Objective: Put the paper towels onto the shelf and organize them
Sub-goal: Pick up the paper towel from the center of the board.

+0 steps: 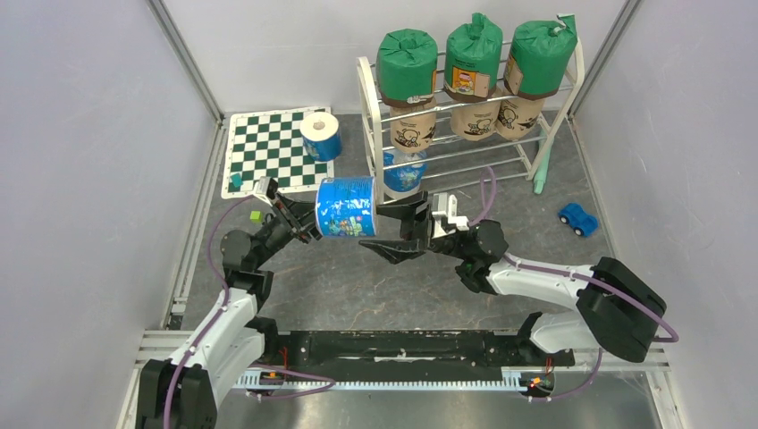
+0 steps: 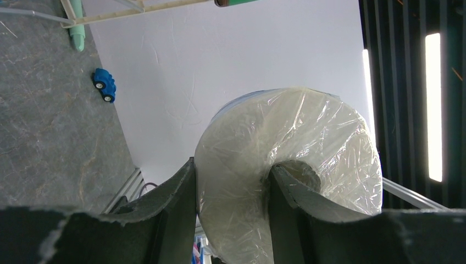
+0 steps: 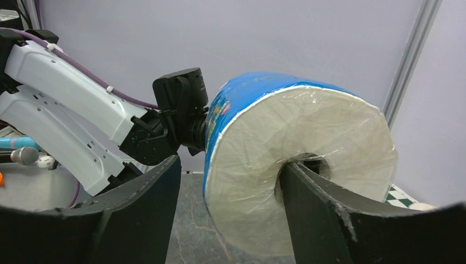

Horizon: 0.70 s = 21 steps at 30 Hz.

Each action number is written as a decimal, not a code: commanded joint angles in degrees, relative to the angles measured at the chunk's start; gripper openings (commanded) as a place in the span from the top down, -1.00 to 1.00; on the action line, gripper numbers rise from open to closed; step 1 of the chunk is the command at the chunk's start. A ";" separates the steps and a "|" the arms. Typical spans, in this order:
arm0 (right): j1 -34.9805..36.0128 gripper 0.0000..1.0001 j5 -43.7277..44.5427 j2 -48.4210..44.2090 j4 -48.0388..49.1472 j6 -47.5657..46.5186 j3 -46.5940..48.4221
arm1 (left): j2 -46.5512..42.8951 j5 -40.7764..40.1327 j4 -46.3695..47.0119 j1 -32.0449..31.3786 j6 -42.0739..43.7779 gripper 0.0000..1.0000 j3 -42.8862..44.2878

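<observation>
Left claw (image 1: pixel 308 223) pinches the blue roll (image 1: pixel 345 206); right claw (image 1: pixel 384 231) sits loose round its other end, shelf (image 1: pixel 365 89) just behind.

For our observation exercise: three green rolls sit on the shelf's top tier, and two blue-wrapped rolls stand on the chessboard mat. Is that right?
No. Only one blue-wrapped roll stands on the chessboard mat; the top view shows it. The green rolls do sit on the top tier of the shelf.

Left arm (image 1: pixel 223 317), right arm (image 1: pixel 545 279): white shells, black joints, purple cables (image 1: pixel 212 257). Left gripper (image 1: pixel 311 219), right gripper (image 1: pixel 379 229) black. Black base rail (image 1: pixel 402 345).
</observation>
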 commanded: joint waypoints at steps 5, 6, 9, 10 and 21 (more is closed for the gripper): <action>0.48 -0.11 -2.96 -1.45 -0.05 0.88 2.10 | -0.25 1.79 2.34 -0.52 3.25 0.08 0.97; 0.55 -0.05 -2.76 -2.06 -1.40 0.33 1.93 | -0.03 2.08 2.24 -0.52 3.91 0.03 1.14; 0.54 0.15 -2.72 -3.77 -4.28 -0.56 1.54 | 0.61 2.73 1.18 -0.52 6.52 -0.05 1.78; 0.53 0.19 -2.79 -4.25 -5.09 -0.57 1.40 | 0.88 2.81 1.01 -0.52 7.14 -0.08 1.99; -0.40 0.74 -4.30 -10.96 -14.37 -1.17 -1.44 | 1.00 3.79 -5.29 0.30 16.63 -0.82 4.13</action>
